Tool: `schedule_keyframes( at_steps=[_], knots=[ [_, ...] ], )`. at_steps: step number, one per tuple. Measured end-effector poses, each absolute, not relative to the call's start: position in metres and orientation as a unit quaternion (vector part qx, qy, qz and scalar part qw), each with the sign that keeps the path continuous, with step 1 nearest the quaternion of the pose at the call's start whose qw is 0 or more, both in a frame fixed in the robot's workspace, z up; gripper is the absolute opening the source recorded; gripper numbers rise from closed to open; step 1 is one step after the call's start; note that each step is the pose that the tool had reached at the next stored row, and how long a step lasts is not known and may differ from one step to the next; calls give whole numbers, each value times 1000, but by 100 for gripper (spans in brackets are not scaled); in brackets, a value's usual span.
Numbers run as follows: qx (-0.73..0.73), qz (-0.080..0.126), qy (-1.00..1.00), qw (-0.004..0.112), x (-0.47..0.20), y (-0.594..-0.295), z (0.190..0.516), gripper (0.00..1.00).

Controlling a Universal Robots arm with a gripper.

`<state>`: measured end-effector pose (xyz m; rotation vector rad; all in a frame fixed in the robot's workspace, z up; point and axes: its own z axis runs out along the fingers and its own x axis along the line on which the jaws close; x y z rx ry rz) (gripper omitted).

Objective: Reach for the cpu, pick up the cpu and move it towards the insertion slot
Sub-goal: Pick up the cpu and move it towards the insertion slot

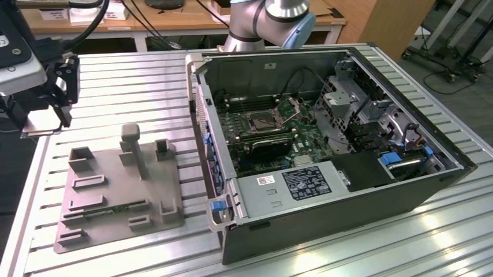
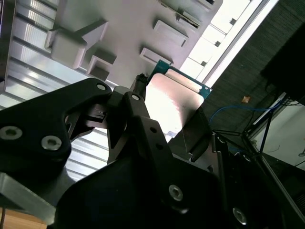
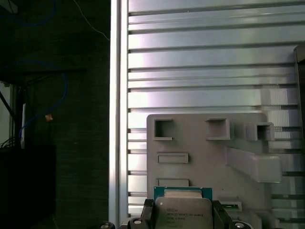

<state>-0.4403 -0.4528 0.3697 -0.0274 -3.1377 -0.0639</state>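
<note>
Silvery cpu [image 3: 183, 213] aloft, insertion slot [image 1: 261, 120] open

Exterior view: high and set back, tilted down across the slatted table [image 1: 115, 75]. The open computer case [image 1: 324, 231] sits mid-frame, the grey plastic fixture [image 1: 115, 190] lies to the exterior view's left of it, and the gripper [image 1: 40, 122] hangs at the frame's upper left.
First wrist view: on the arm, looking almost straight down. The cpu [image 3: 183, 212] is pinched right at the lens, the fixture [image 3: 205, 152] lies below at middling range, and the table edge is just beside it.
Second wrist view: tight behind the gripper's black links, looking out at a slant. The cpu [image 2: 174, 102] is close, the fixture [image 2: 128, 24] beyond.
Shared ground: the fixture and table appear in all three; the cpu is in both wrist views.
</note>
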Motion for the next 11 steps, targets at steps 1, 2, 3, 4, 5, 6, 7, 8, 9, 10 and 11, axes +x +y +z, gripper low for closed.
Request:
schedule_keyframes(
  at_steps=[1,2,3,4,5,6,7,8,9,10,11],
  knots=[
    [-9,-20,-1000,2,-440,-453,370,55],
    [-9,-20,-1000,2,-440,-453,370,55],
    [-9,-20,-1000,2,-440,-453,370,55],
    [-9,-20,-1000,2,-440,-453,371,55],
    [-9,-20,-1000,2,-440,-453,372,55],
    [-9,-20,-1000,2,-440,-453,373,55],
    [-9,-20,-1000,2,-440,-453,374,55],
    [-9,-20,-1000,2,-440,-453,375,55],
    [-9,-20,-1000,2,-440,-453,376,55],
    [-9,-20,-1000,2,-440,-453,377,55],
    [-9,-20,-1000,2,-440,-453,378,55]
  ],
)
